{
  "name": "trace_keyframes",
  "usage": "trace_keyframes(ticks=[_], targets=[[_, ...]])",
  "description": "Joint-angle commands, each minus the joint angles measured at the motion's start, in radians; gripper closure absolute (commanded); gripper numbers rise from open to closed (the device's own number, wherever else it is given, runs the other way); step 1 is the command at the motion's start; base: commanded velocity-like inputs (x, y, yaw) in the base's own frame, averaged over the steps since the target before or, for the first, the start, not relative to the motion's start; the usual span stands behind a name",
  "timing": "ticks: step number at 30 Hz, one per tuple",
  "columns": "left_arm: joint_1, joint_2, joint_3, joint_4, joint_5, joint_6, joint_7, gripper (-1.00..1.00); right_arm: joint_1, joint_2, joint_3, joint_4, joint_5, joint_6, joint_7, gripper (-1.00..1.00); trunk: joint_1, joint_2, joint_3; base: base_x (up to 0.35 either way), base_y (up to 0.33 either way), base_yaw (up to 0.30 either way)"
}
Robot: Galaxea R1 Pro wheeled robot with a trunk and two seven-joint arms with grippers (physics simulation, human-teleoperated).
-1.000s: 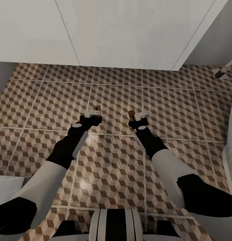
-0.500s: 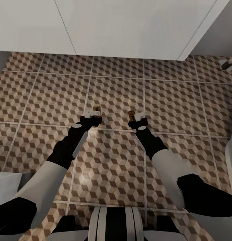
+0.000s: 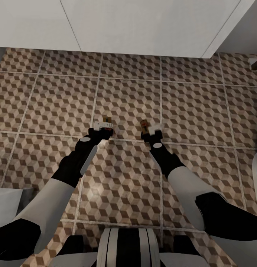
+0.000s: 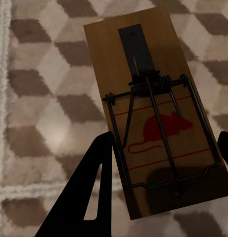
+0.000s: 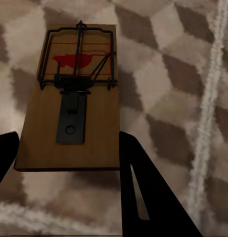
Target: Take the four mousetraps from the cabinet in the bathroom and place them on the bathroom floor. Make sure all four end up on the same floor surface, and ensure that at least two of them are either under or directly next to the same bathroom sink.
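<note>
Your left gripper (image 3: 104,125) and right gripper (image 3: 150,128) each clamp 1 mousetrap (image 4: 158,113), long axes pointing away from you, directly over the bathroom floor (image 3: 195,107); lower straight down.

Brown cubes, tan wood, black metal

The floor (image 3: 195,107) is tiled in a cube pattern of dark brown, beige and off-white, with pale grout lines. Each mousetrap (image 4: 153,113) (image 5: 74,98) is a tan-brown wooden board with black wire parts, a dark metal plate and a red mouse print with red lines. The left gripper (image 3: 103,126) and right gripper (image 3: 150,129) have black fingers; the arms run black, then white. The panels (image 3: 143,26) above the tiles are plain white.
</note>
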Motion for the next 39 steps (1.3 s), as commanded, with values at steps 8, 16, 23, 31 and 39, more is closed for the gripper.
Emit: trace_keyframes(ticks=[8,16,23,31,39], targets=[[0.000,0.000,-0.002,-0.006,0.009,-0.001,0.008,1.00,-0.001,0.000,0.003,0.027,0.009,-0.068,-0.005,1.00,0.003,-0.002,0.000,0.000,0.000,0.000],[0.000,0.002,-0.003,-0.007,0.009,-0.058,0.007,1.00,-0.001,0.000,0.004,0.028,0.009,-0.079,-0.005,1.00,0.003,-0.002,0.000,0.000,0.000,0.000],[0.001,0.001,-0.004,0.000,0.009,-0.087,0.009,1.00,-0.001,0.000,0.003,0.028,0.009,-0.080,-0.005,1.00,0.003,-0.002,0.000,0.000,0.000,0.000],[0.003,0.001,-0.004,0.000,0.009,-0.087,0.011,1.00,-0.001,0.000,0.003,0.031,0.009,-0.078,-0.005,1.00,0.003,-0.002,0.000,0.000,0.000,0.000],[0.004,-0.004,-0.007,0.072,0.005,-0.089,0.016,1.00,-0.001,0.000,0.001,0.027,0.013,-0.065,-0.021,1.00,0.003,-0.002,0.000,0.000,0.000,0.000]])
